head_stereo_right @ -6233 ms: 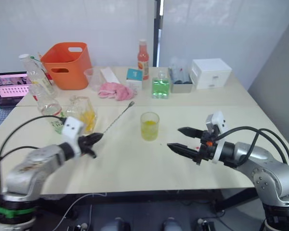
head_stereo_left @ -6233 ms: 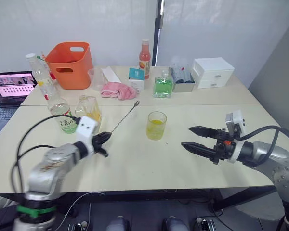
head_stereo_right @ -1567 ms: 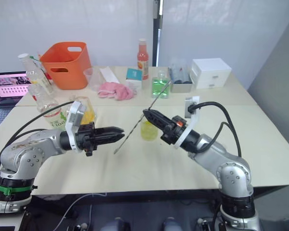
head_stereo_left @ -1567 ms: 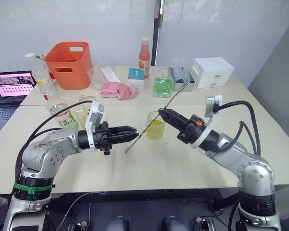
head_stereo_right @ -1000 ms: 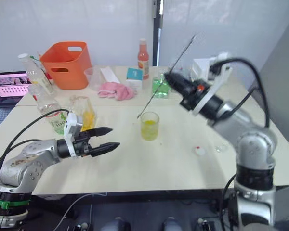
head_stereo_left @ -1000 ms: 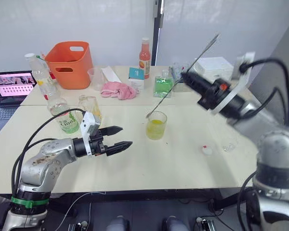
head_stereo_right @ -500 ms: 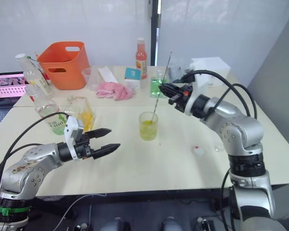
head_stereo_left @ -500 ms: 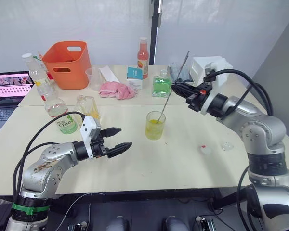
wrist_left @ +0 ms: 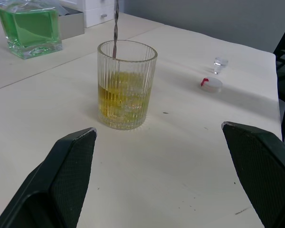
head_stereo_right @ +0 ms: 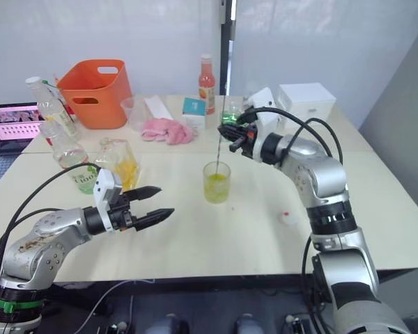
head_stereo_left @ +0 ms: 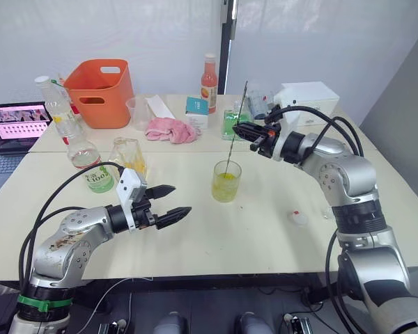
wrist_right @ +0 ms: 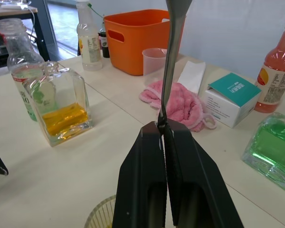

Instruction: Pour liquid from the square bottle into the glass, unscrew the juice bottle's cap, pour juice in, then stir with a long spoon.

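While the left gripper [head_stereo_left: 173, 202] hangs low over the table [head_stereo_left: 216, 236] with its fingers spread and nothing between them, the glass [head_stereo_left: 226, 181] stands at the middle, holding yellow liquid. The spoon [head_stereo_left: 236, 126] stands almost upright in it — lower end inside the glass, handle pointing up — and the right gripper [head_stereo_left: 241, 131] is clamped on its shaft above the rim.

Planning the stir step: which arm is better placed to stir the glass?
Right. Its gripper is shut on the spoon, which already reaches into the glass. The left gripper is open, off to the side.
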`<action>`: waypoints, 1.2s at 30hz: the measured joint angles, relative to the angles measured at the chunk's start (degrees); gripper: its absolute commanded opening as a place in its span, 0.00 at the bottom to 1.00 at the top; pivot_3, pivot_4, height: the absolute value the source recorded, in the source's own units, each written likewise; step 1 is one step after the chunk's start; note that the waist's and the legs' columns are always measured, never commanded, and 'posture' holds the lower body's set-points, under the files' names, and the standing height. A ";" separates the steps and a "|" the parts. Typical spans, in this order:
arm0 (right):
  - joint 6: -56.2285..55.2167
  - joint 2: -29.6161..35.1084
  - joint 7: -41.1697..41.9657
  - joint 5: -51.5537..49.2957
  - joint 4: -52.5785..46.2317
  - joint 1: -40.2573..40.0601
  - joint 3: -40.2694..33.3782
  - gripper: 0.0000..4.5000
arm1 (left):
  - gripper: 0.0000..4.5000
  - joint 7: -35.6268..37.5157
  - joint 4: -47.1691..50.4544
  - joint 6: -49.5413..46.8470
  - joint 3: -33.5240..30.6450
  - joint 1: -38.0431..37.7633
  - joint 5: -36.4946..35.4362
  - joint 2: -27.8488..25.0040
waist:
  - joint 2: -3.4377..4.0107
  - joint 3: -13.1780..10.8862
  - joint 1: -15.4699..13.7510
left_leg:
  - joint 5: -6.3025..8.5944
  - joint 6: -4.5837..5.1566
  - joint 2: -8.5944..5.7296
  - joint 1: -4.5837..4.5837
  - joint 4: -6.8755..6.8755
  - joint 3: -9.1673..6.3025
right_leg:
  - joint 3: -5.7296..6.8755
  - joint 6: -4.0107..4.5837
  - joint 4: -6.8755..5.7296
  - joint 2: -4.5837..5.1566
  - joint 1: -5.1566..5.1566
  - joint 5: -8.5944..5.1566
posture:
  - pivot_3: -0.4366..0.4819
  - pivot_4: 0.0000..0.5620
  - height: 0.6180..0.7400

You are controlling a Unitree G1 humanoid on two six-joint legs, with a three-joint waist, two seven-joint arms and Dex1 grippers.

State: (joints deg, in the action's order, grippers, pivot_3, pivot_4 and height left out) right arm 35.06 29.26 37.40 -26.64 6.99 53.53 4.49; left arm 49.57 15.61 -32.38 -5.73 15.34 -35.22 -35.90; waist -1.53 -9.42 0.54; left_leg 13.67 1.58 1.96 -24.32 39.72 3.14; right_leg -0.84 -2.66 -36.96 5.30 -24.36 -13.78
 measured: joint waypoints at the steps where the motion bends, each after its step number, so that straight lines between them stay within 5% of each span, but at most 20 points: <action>1: 0.39 0.52 0.63 0.34 -0.58 -0.01 0.12 0.00 | 0.99 0.00 0.01 0.01 0.02 -0.02 0.09 0.06 | 0.00 0.00 -0.03 | 0.00 0.00 0.00 0.00 0.00 0.00 | 0.00 0.00 0.00 0.01 0.00 0.00 | 0.48 0.27 0.79; 17: 9.63 2.81 2.15 0.94 -8.93 -0.29 0.31 0.00 | 0.99 0.04 1.02 0.02 0.08 -0.41 0.64 0.17 | 0.01 0.00 0.10 | 0.00 0.00 0.01 0.00 -0.01 0.00 | 0.00 0.01 0.00 0.01 -0.01 0.00 | 0.48 0.27 0.79; 36: 11.57 -4.83 0.53 -1.12 -4.37 2.62 -3.64 0.00 | 0.99 -0.02 1.01 0.02 0.10 -0.25 1.16 0.32 | 0.01 -0.01 0.13 | 0.00 0.00 0.01 0.00 -0.02 0.01 | 0.01 0.01 0.00 -0.01 -0.02 0.00 | 0.48 0.27 0.79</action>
State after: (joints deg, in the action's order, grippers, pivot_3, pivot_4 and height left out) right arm 46.62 24.43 37.93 -27.76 2.62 56.15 0.85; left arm 49.55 16.62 -32.36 -5.63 15.09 -34.07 -35.58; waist -1.52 -9.42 0.68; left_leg 13.68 1.58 1.97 -24.31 39.70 3.14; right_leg -0.83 -2.65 -36.97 5.29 -24.38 -13.77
